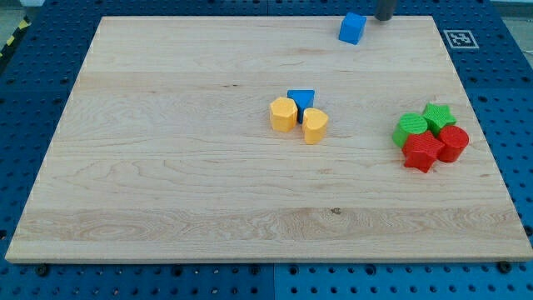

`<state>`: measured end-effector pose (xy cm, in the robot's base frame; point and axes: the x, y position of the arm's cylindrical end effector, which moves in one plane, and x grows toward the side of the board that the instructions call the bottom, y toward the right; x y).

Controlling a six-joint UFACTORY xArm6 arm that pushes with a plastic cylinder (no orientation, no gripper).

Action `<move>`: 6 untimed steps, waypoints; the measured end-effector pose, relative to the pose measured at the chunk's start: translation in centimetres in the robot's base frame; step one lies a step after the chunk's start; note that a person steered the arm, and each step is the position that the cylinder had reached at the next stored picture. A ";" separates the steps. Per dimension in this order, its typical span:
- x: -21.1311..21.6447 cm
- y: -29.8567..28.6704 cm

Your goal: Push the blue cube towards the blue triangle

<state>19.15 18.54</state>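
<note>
The blue cube [352,28] lies near the top edge of the wooden board, right of centre. The blue triangle [301,99] lies near the board's middle, wedged behind two yellow blocks. My tip [385,18] is a dark rod end at the view's top edge, just to the right of the blue cube and slightly above it, with a small gap between them.
A yellow block [283,114] and a yellow heart-shaped block [315,125] touch the blue triangle's lower side. At the right, a cluster holds a green block [410,129], a green star [438,116], a red star [422,152] and a red block [453,142]. The board [166,167] rests on blue pegboard.
</note>
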 end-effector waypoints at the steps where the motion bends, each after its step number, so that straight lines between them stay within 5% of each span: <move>1: 0.5 -3.6; 6: 9.2 -3.6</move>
